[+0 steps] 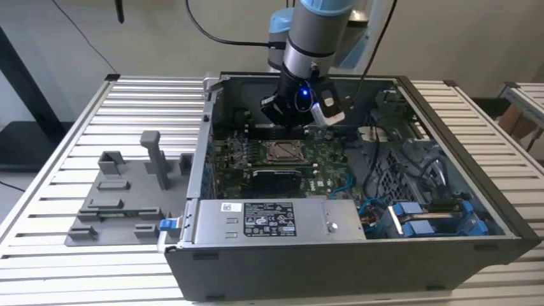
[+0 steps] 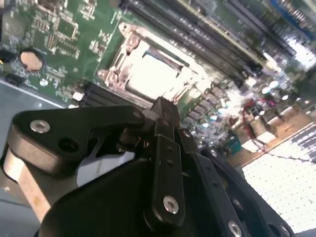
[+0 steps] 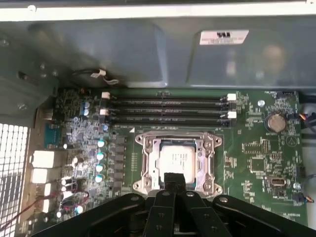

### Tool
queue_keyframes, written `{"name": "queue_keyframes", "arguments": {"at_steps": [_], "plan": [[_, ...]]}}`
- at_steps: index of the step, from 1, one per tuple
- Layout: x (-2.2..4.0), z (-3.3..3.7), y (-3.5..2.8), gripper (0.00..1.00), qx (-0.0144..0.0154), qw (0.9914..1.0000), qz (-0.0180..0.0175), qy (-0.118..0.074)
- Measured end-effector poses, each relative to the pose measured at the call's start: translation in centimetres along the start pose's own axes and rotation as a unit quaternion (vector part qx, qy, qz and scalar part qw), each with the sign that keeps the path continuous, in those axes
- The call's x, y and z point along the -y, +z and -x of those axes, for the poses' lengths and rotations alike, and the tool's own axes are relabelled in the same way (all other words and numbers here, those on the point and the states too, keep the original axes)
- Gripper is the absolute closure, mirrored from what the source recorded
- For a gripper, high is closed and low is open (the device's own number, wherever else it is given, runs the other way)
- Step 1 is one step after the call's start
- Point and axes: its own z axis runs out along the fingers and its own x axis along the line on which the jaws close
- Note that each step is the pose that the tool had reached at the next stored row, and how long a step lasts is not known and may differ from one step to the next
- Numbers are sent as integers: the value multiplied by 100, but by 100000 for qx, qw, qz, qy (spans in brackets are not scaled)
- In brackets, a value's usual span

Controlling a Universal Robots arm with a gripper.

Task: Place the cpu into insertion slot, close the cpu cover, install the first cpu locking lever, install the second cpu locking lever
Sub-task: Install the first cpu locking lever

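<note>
In the exterior view the gripper [image 1: 292,131] hangs close above the socket [image 1: 283,152]; in the second wrist view its fingers [image 2: 165,112] are pressed together, empty; in the first wrist view the chip [image 3: 178,159] sits socketed directly ahead of them, framed by the cover [image 3: 148,163].

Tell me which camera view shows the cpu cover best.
The first wrist view: the cpu cover faces the camera nearly square-on, its frame and window plain, one edge behind the gripper. The second wrist view shows it slanted; the exterior view, small and far off.
</note>
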Motion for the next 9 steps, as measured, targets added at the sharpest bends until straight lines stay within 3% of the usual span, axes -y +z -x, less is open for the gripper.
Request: {"name": "queue_keyframes", "arguments": {"at_steps": [3, 9], "plan": [[98, -3, -21, 89, -5, 100000, -4, 1], [143, -32, -28, 89, 1, 100000, 0, 2]]}}
